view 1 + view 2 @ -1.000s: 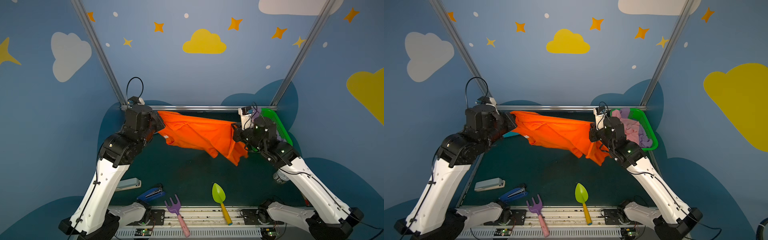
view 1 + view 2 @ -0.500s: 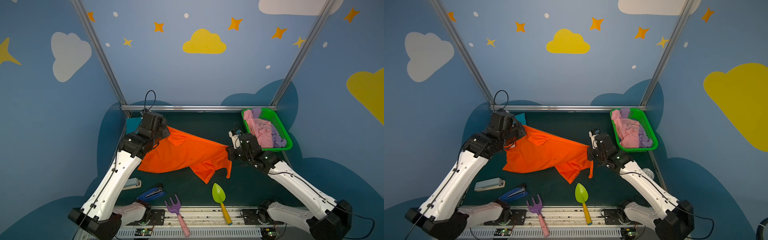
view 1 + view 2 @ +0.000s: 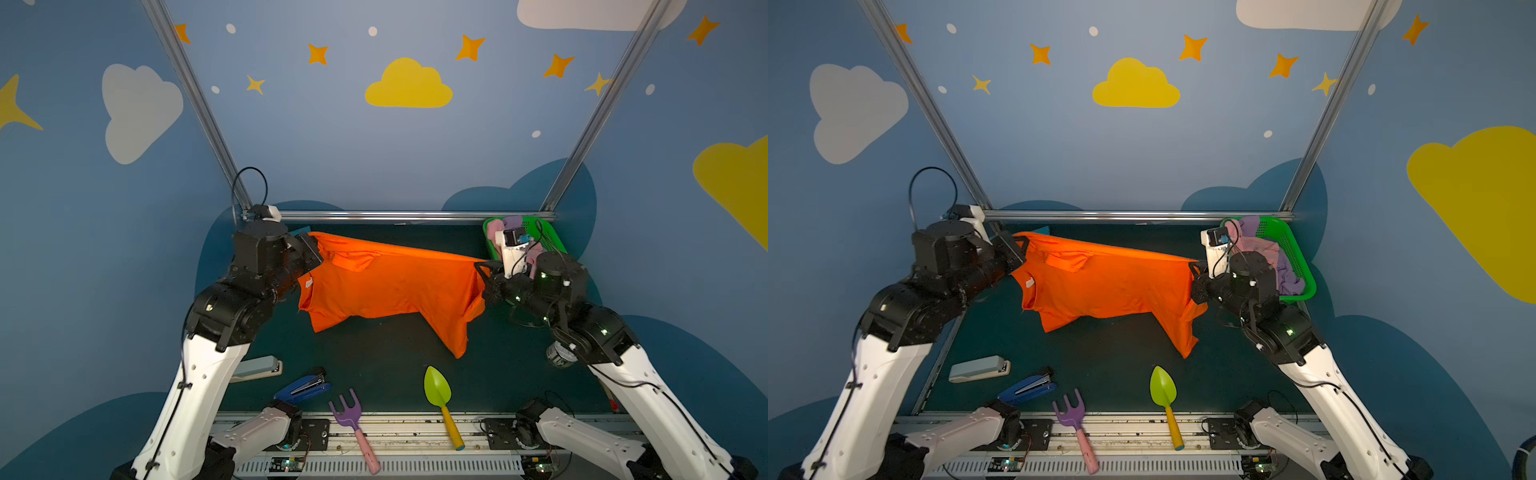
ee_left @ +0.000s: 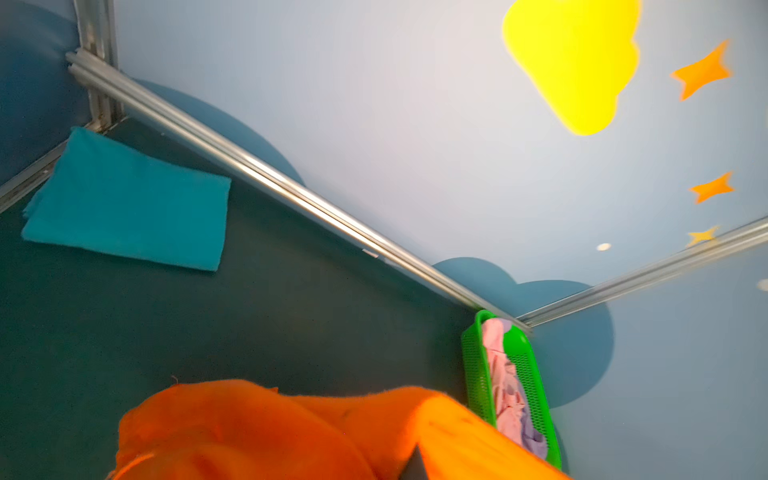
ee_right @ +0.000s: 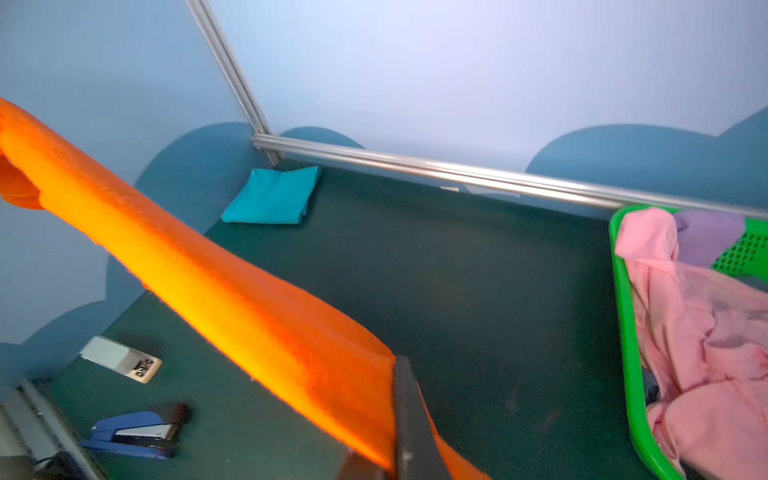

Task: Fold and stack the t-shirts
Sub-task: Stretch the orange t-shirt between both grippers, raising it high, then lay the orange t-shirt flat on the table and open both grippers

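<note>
an orange t-shirt (image 3: 386, 286) hangs in the air above the dark table (image 3: 374, 365), its upper edge pulled taut between two claws. the left gripper (image 3: 314, 252) is pinched tight on one end, the right gripper (image 3: 482, 269) on the other. a folded teal t-shirt (image 4: 124, 203) lies in the far left corner. a pink t-shirt (image 5: 702, 332) fills the green basket (image 3: 1296, 257).
</note>
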